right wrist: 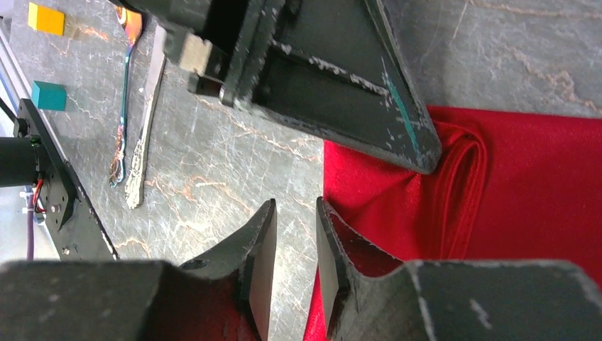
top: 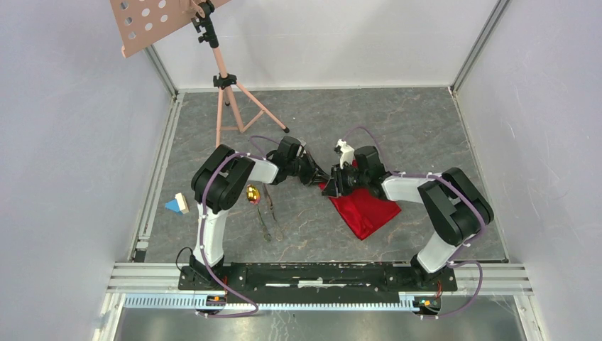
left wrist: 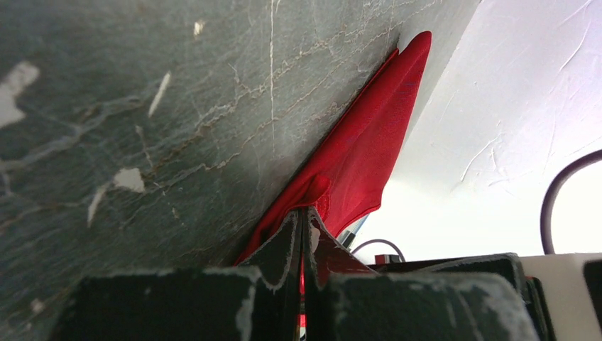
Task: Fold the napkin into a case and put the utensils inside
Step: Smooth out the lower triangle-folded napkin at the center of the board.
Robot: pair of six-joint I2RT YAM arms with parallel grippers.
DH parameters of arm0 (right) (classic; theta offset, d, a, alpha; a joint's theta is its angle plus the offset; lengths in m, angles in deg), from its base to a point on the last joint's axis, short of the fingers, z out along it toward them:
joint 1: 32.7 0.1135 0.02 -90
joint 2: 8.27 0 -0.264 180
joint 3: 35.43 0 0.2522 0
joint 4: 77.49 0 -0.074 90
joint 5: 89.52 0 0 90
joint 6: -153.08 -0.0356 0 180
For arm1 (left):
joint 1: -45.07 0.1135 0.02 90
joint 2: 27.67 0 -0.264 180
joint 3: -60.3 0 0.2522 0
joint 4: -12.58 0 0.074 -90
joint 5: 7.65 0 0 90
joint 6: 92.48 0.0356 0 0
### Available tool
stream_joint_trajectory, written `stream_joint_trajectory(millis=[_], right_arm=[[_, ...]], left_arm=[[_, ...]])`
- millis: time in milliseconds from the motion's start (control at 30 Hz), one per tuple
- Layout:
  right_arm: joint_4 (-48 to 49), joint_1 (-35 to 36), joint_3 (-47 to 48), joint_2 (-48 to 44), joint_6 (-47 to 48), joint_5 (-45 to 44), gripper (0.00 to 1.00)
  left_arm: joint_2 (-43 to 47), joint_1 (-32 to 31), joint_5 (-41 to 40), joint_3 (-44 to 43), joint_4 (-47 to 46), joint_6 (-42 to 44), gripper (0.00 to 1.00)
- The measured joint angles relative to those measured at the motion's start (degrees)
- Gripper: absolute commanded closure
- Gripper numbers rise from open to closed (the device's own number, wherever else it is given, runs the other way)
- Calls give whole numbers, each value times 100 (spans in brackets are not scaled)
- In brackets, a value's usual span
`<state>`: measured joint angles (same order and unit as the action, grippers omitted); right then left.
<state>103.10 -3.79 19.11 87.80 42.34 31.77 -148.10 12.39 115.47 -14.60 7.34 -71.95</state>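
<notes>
There is one red napkin (top: 365,209). Two cutlery pieces can be counted for certain: one spoon (top: 251,194) with a gold bowl and one metal-handled piece (right wrist: 144,142) beside it. Whether a third lies among them cannot be told. There are two small toy blocks, a blue wedge (top: 172,207) and a pale block (top: 183,202). One tripod stand (top: 226,92) carries one perforated board (top: 152,21). There are two robot arms, the left arm (top: 227,181) and the right arm (top: 454,202).

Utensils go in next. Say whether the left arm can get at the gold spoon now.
Probably not yet: the left gripper is shut on the napkin; the spoon lies clear beside that arm's elbow.
</notes>
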Motion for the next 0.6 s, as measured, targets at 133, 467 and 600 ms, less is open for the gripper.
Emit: stream_joint_trajectory(millis=[133,467,600], right_arm=[[107,-90,-369,-116,-2,50,65],[-557,-140,-1508,-1620,22,-44,61],[-1115,-197,-1644,-2243,74,-391,61]], left_arm=[[-17,22,7,-4,2,0,98],[-96,103,181,-44,-39,0,98],[-105,125,205,-44,-39,0,98]])
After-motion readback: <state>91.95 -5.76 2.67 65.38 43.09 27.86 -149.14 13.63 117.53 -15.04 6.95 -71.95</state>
